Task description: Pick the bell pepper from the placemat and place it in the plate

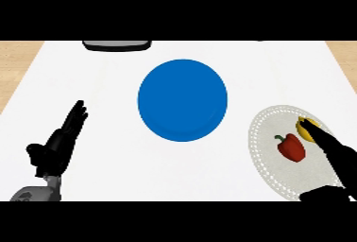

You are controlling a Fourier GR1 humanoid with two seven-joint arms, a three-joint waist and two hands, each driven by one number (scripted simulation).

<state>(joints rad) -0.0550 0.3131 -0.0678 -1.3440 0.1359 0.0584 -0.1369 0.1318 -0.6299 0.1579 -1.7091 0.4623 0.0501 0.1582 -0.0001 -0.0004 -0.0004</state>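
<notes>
Your left robot hand point(61, 140) rests open at the lower left, fingers straight and pointing up, grey forearm below it. Your right robot hand point(336, 152) reaches in from the lower right, fingers extended.

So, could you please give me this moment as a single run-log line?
bell pepper: on placemat | right hand: open, beside pepper | plate: holds nothing | left hand: open, resting
</notes>
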